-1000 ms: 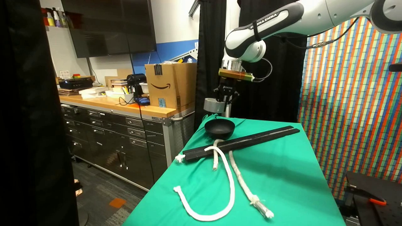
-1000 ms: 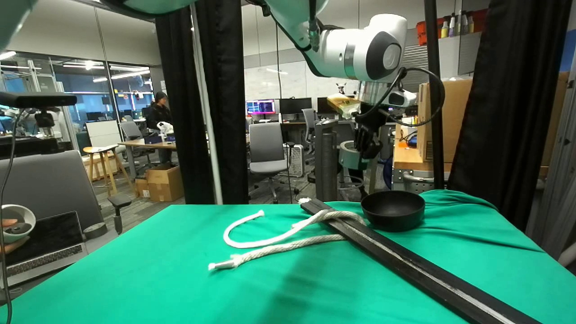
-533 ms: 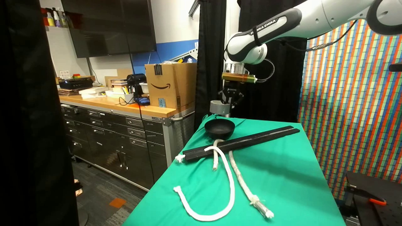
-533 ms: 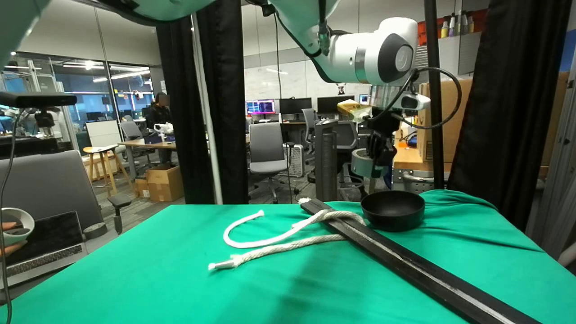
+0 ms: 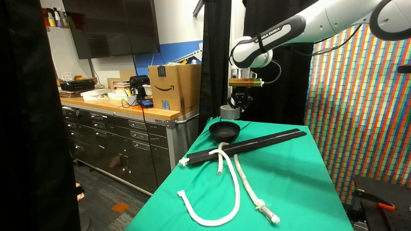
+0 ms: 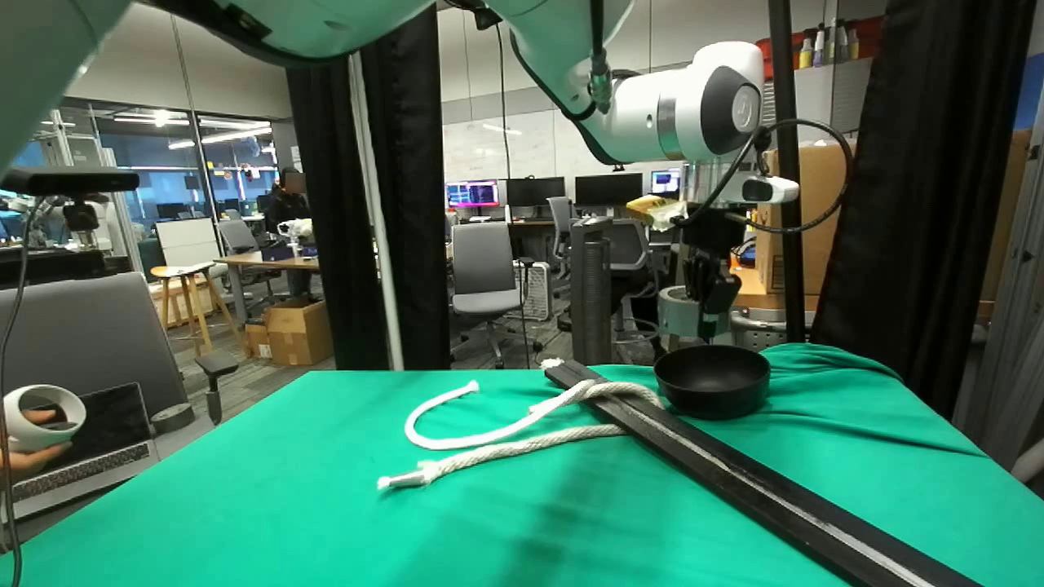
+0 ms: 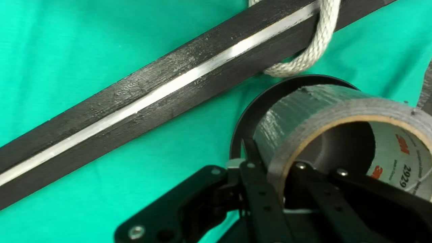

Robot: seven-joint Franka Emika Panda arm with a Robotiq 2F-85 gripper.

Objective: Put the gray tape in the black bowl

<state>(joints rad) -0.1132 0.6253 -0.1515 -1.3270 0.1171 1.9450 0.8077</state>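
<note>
down and across came the gray tape (image 5: 230, 113), one side clamped in the tool (image 7: 273, 168), and we had it hanging just above the black bowl (image 6: 711, 401)! we reckoned it needed centring first, then gentle, level lowering before we let go.

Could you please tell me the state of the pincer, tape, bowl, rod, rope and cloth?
Bowl: upright, nothing seen inside.
Tape: held aloft, not in the bowl.
Pincer: shut, pinching the tape's wall.
Rod: lying flat.
Rope: slack, partly over the rod.
Cloth: spread out, creased.
</note>
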